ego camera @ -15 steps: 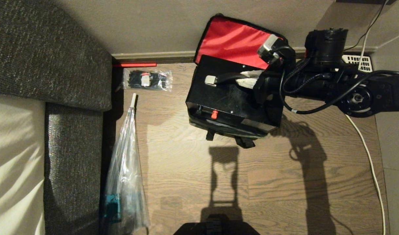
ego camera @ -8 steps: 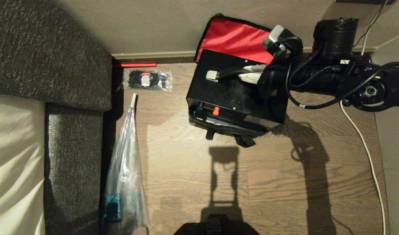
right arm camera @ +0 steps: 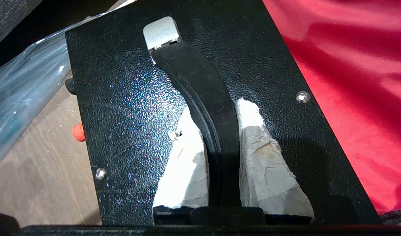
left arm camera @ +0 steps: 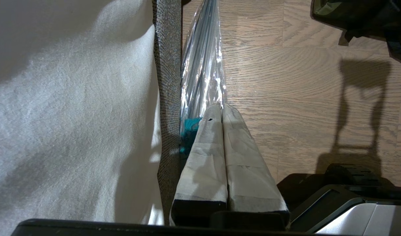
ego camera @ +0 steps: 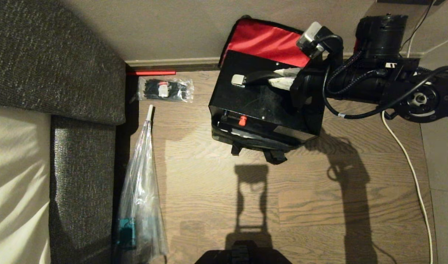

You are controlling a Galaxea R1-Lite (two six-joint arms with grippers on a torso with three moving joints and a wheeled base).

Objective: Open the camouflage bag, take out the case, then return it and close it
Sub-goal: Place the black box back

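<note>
The right end effector (right arm camera: 216, 131) was clamped on the black handle (right arm camera: 203, 98) on top of the case (ego camera: 260, 106); one pale finger (right arm camera: 184, 157) sat on each side of the strap and squeezed it; the handle curved up and away from the end effector to a small silver clip (right arm camera: 161, 31).

Compared with a second before, the arm and the case had gone up a little and back toward the wall; the case covered more of the red lining (ego camera: 267, 42) of the open lid behind the end effector; the near side of the case, with its little red knob (ego camera: 241, 120), stood higher above the front rim of the camouflage bag (ego camera: 245, 139); the bag itself had not moved on the floor (ego camera: 300, 190).

So the case was in the grip of the right end effector, partly lifted, with its bottom seemingly low in the bag; it looked like the taking-out step was under way, and the case likely needed to come higher to clear the rim; putting it back and zipping the bag were not yet done.

The left end effector (left arm camera: 222, 109) hung far off to the side, its fingers pressed together and holding nothing, beside the sofa (left arm camera: 72, 114) and a clear plastic umbrella (left arm camera: 203, 65).
</note>
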